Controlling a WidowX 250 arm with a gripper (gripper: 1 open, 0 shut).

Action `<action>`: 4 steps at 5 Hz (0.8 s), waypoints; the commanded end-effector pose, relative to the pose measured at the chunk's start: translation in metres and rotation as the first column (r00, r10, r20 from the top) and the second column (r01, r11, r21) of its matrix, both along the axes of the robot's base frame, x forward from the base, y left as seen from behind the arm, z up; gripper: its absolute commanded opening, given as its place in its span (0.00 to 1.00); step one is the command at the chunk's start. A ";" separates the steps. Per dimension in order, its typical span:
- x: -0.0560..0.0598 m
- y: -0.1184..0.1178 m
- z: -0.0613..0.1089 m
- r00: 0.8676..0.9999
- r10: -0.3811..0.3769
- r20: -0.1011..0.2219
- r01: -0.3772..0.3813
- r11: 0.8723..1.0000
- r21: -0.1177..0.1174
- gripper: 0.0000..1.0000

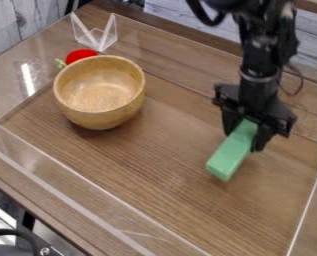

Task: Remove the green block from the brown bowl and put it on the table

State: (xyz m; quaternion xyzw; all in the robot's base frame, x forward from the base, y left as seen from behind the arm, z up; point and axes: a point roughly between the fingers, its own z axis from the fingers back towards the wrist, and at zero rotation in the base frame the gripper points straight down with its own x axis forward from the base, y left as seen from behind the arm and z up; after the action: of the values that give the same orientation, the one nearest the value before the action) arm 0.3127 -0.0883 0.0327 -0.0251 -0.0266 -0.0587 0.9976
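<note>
The green block [232, 155], a light green bar, hangs tilted from my gripper [253, 132], whose black fingers are shut on its upper end. Its lower end is at or just above the table [134, 170] on the right side; I cannot tell if it touches. The brown bowl [99, 93] stands empty on the left, well apart from the gripper.
A small red strawberry-like toy [78, 57] lies just behind the bowl. Low clear acrylic walls [67, 205] border the tabletop at the front and left. A clear folded stand [94, 33] sits at the back left.
</note>
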 end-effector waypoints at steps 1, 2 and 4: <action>0.014 -0.001 0.014 0.996 0.017 0.090 -0.016 1.000 -0.015 0.00; 0.018 0.000 0.029 0.994 0.007 0.107 -0.006 1.000 -0.012 0.00; 0.014 0.008 0.056 0.989 0.021 0.145 -0.020 1.000 -0.012 0.00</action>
State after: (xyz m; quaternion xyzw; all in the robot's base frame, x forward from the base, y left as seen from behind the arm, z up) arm 0.3218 -0.0811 0.0703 -0.0215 -0.0708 -0.0519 0.9959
